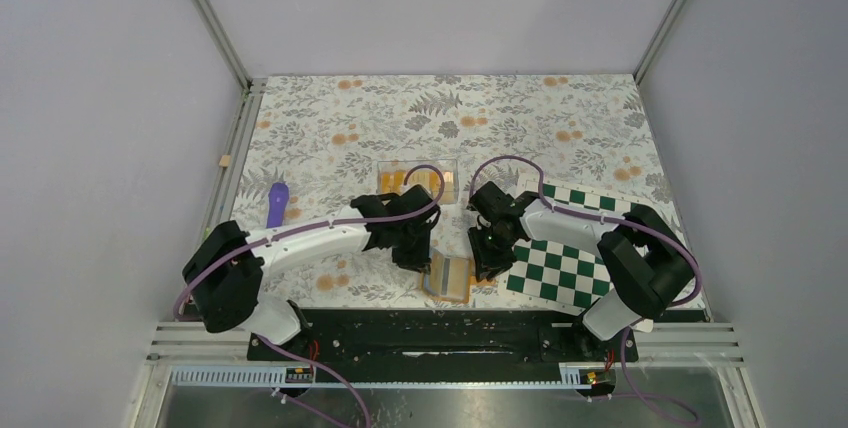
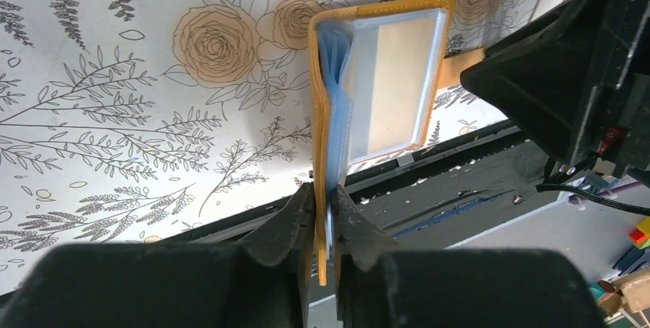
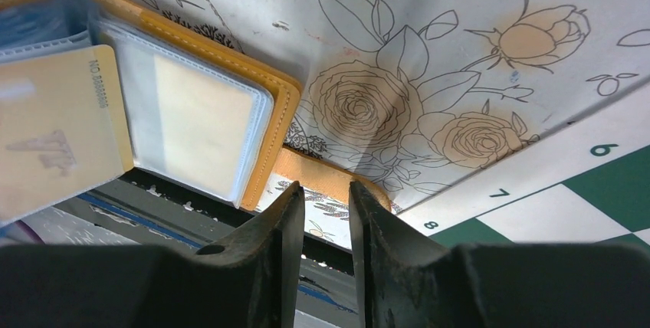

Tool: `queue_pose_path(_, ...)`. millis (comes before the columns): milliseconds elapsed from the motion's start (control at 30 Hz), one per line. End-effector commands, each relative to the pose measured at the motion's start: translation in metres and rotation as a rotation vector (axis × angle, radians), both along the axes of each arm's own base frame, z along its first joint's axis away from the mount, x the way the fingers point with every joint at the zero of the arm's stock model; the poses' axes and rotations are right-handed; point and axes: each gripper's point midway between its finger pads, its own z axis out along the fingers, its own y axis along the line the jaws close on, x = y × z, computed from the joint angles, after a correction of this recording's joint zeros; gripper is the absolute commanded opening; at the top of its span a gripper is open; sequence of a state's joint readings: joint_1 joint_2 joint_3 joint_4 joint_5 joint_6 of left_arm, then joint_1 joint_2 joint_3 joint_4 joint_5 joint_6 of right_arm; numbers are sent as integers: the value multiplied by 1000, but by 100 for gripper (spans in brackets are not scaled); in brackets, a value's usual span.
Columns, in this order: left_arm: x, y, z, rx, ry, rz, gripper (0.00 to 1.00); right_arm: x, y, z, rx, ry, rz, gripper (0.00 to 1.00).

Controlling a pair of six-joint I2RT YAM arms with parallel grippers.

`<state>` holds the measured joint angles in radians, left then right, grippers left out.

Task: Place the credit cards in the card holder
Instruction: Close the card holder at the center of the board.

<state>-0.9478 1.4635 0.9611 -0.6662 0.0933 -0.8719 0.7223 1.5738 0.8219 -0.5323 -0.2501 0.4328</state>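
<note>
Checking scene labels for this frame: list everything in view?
card holder: 1, orange with light-blue sleeves, open at near table edge between the hands
credit cards: several, exact count unclear, orange-yellow, in the clear box; one more at the card holder's sleeves
clear box: 1, transparent, table centre
chequered board: 1, green and white, right side
purple object: 1, left side
tablecloth: 1, floral, covers the table
left hand: 1, black, shut on the card holder's edge
right hand: 1, black, open, beside the card holder

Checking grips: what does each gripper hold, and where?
Left gripper pinches the card holder by its orange cover's edge; right gripper, open, holds nothing.
</note>
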Motion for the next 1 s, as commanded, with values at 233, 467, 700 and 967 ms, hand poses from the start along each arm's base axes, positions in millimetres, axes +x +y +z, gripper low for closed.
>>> queue_pose_path(233, 1, -28, 14, -12, -10, -72, 41, 1, 15, 0, 60, 10, 18, 34)
queue_pose_path(467, -8, -68, 20, -191, 29, -103, 43, -1, 19, 2, 87, 21, 12, 34)
queue_pose_path(700, -17, -87, 0, -289, 92, -119, 48, 0, 18, 10, 108, 24, -10, 36)
queue_pose_path(967, -27, -85, -26, -330, 131, -92, 49, 7, 1, 26, 169, 21, -83, 40)
